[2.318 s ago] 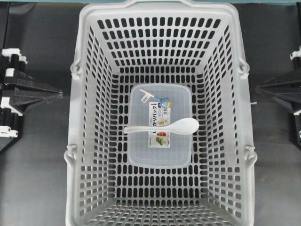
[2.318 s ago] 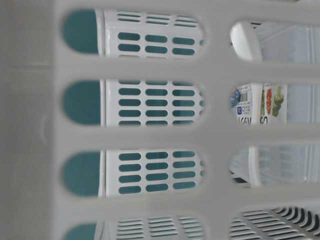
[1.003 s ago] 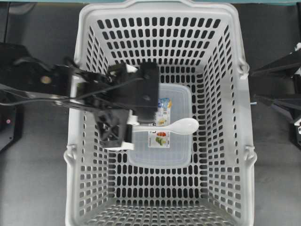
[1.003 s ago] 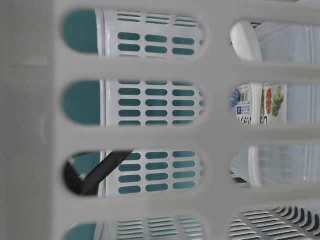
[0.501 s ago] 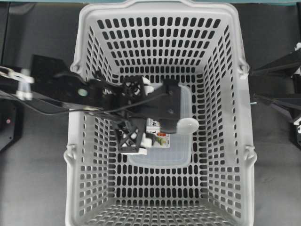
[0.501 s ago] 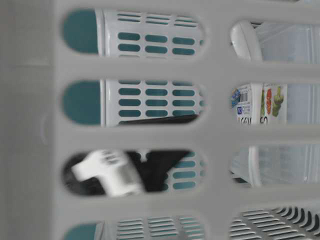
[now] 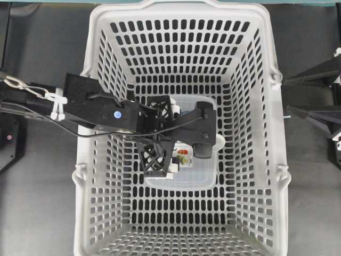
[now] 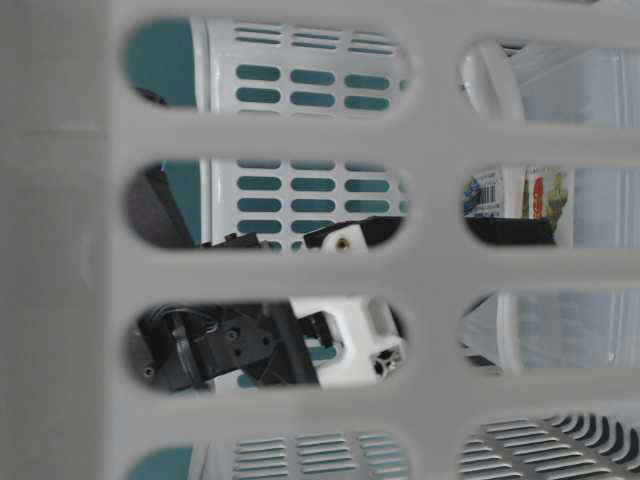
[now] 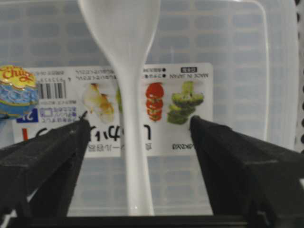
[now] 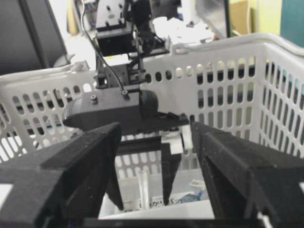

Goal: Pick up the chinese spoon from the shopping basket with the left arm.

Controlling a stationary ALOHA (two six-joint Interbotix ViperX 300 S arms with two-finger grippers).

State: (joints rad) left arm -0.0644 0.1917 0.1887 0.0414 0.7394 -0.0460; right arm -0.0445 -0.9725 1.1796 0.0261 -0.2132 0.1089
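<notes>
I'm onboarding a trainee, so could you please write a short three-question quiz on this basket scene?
1. True or false: the left gripper has its jaws shut on the chinese spoon.
2. What does the spoon lie on? A) the shopping basket floor B) the clear labelled container C) the table
3. Which part of the spoon lies between the left jaws?

Key: 1 false, open on either side; 2 B; 3 the handle.

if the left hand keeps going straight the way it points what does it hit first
Most likely the chinese spoon: its handle lies between the open fingers of the left hand, on the clear container just behind. Depth is hard to judge.
</notes>
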